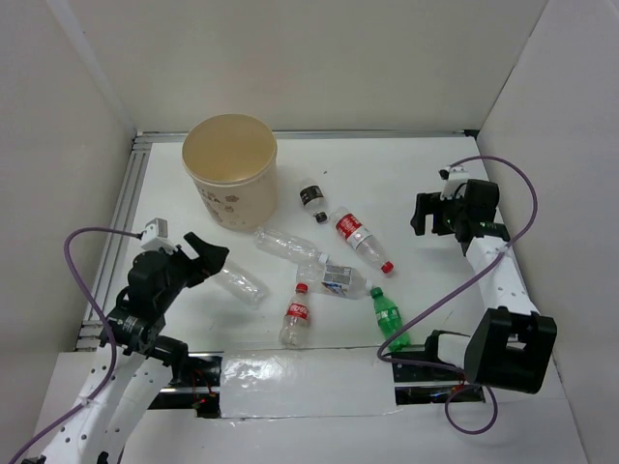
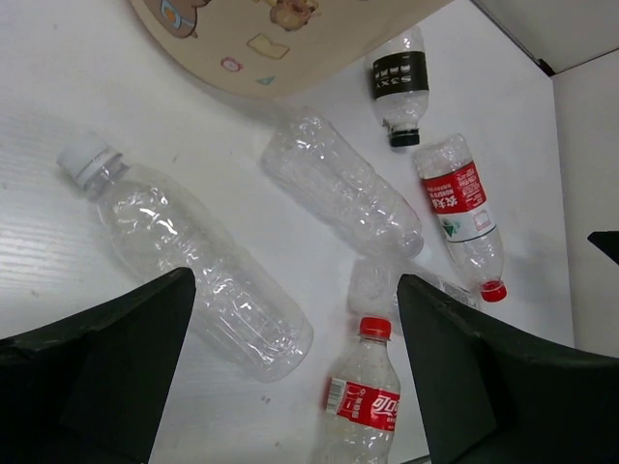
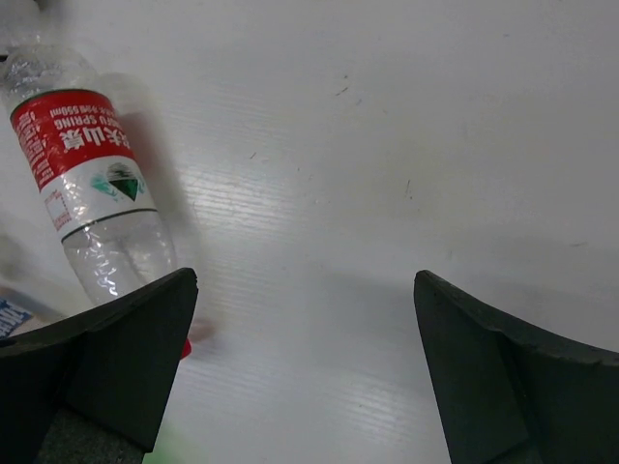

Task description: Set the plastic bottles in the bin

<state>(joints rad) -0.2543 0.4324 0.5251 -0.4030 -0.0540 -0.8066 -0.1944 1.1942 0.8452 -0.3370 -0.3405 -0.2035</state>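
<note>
Several plastic bottles lie on the white table. A plain clear one with a white cap (image 1: 240, 283) (image 2: 193, 261) lies just under my left gripper (image 1: 208, 253) (image 2: 295, 290), which is open and empty above its cap end. Nearby lie a crumpled clear bottle (image 1: 285, 246) (image 2: 343, 184), a small red-labelled one (image 1: 297, 317) (image 2: 366, 396), a dark-labelled one (image 1: 312, 201) (image 2: 399, 82), a long red-labelled one (image 1: 360, 238) (image 3: 92, 184), a crushed one with a pale label (image 1: 338, 278) and a green one (image 1: 390, 317). The beige bin (image 1: 230, 169) (image 2: 261, 39) stands at the back left. My right gripper (image 1: 430, 213) (image 3: 305, 285) is open and empty over bare table, right of the long red-labelled bottle.
White walls close the table in on the left, back and right. A metal rail (image 1: 131, 193) runs along the left edge. Purple cables loop from both arms. Clear tape (image 1: 309, 382) covers the near edge between the arm bases.
</note>
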